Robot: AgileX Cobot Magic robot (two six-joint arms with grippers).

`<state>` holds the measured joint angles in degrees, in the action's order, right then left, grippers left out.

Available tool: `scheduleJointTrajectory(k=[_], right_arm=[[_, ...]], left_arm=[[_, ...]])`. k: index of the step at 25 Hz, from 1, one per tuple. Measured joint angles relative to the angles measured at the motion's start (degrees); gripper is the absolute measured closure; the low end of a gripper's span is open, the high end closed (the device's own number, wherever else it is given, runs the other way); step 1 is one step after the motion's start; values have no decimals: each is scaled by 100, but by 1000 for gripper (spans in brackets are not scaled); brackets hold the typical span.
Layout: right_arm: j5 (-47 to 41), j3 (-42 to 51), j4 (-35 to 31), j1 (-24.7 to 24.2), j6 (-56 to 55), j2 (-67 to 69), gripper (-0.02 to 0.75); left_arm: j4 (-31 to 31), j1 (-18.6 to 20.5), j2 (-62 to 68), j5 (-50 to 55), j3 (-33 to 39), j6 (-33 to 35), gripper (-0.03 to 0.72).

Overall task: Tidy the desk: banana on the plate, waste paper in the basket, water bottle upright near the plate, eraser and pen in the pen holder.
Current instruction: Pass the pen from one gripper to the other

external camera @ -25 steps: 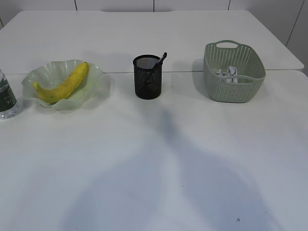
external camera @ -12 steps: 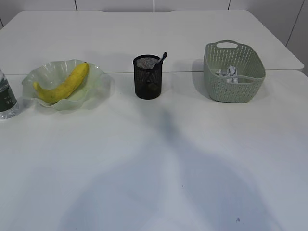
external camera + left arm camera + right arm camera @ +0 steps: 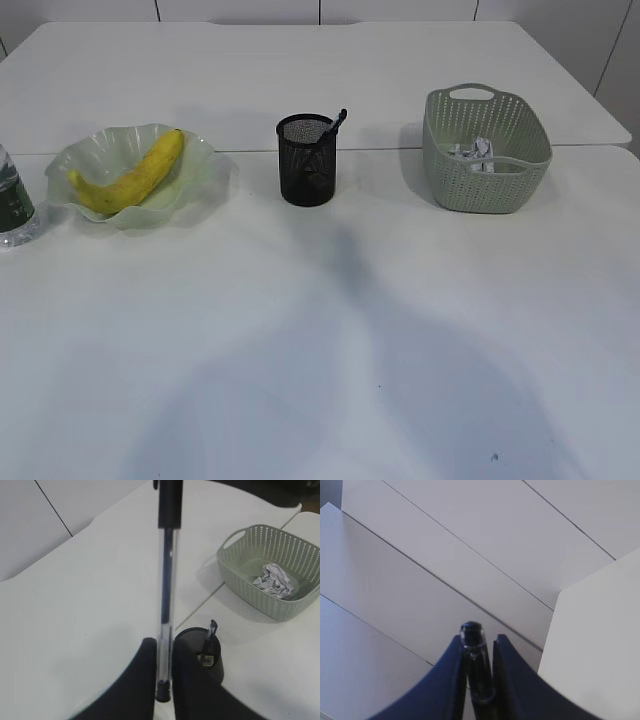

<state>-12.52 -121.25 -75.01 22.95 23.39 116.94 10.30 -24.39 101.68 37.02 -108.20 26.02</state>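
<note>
A clear pen (image 3: 166,580) is held between the jaws of my left gripper (image 3: 164,641), which is shut on its lower end. Its other end (image 3: 472,635) sits between the jaws of my right gripper (image 3: 478,639), shut on it. Neither gripper shows in the exterior view. The black mesh pen holder (image 3: 307,165) holds another pen (image 3: 333,125) and the eraser (image 3: 206,659). The banana (image 3: 135,172) lies on the green plate (image 3: 205,160). The water bottle (image 3: 12,205) stands upright left of the plate. Waste paper (image 3: 475,152) lies in the basket (image 3: 485,185).
The white desk (image 3: 320,330) stretches wide in front of the row of objects, with arm shadows on it. A seam runs across it behind the plate and the pen holder. In the left wrist view the pen holder (image 3: 215,667) lies just below right of my fingers.
</note>
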Motion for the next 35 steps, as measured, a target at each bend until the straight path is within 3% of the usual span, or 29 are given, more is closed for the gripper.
scheduleJointTrajectory(k=[17,35], right_arm=[[108,0,11,0,9,0,630],[129,0,-132,-12,19,3,646]], left_arm=[[93,0,0,-78,0,26,657],[202,0,-4,-157,0,39,603]])
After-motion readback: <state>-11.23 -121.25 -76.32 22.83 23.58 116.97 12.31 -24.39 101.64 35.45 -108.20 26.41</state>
